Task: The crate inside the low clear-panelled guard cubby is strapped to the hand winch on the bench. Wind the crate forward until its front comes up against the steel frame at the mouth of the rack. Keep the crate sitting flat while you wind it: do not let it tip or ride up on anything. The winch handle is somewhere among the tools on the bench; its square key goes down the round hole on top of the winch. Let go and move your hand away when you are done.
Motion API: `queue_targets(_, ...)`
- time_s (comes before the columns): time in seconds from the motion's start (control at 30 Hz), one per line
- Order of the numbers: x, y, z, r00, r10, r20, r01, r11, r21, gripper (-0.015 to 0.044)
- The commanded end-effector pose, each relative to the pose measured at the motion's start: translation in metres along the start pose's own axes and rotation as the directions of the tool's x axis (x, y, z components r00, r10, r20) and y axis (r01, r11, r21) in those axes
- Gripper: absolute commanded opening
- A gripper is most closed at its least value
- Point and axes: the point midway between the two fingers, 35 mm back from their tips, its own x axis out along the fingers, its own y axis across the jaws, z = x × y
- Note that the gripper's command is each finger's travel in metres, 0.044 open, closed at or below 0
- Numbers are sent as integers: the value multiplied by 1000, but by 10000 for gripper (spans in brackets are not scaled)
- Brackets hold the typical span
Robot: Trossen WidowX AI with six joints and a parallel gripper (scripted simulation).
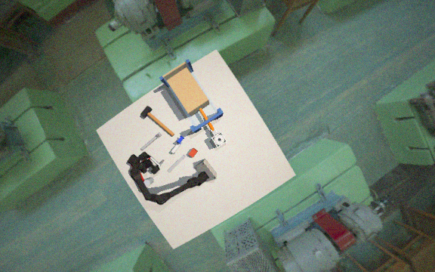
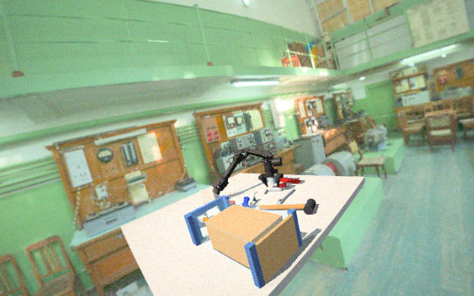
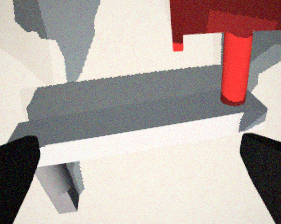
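The crate (image 1: 186, 90) (image 2: 241, 222) sits flat in the cubby, a gap short of the blue steel frame (image 1: 207, 121) (image 2: 194, 232). An orange strap (image 1: 209, 122) runs from it to the white winch (image 1: 217, 140), whose top hole is uncovered. My gripper (image 1: 156, 166) (image 3: 141, 144) is open and empty, low over the tools. Between and ahead of its fingers in the wrist view lies a grey-white bar (image 3: 141, 139) with a grey square stub (image 3: 58, 187) at its left end. A red rod (image 3: 236, 70) under a dark red body meets or overlaps its right end; I cannot tell whether they are joined.
A hammer (image 1: 161, 124) (image 2: 282, 207) lies left of the cubby. A grey wrench (image 1: 150, 141), a blue-handled tool (image 1: 177, 145) and a red-ended tool (image 1: 192, 153) lie between gripper and winch. The arm's grey base block (image 1: 208, 170) stands near the winch.
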Motion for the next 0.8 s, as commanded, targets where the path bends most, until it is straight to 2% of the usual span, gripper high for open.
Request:
queue_targets(0.0,1,0,0,1000,-2,-4,2,995,-101,440)
queue_targets(0.37,3,0,0,1000,-2,-3,1,928,-373,440)
queue_targets(0.77,5,1,0,1000,-2,-3,0,772,-635,440)
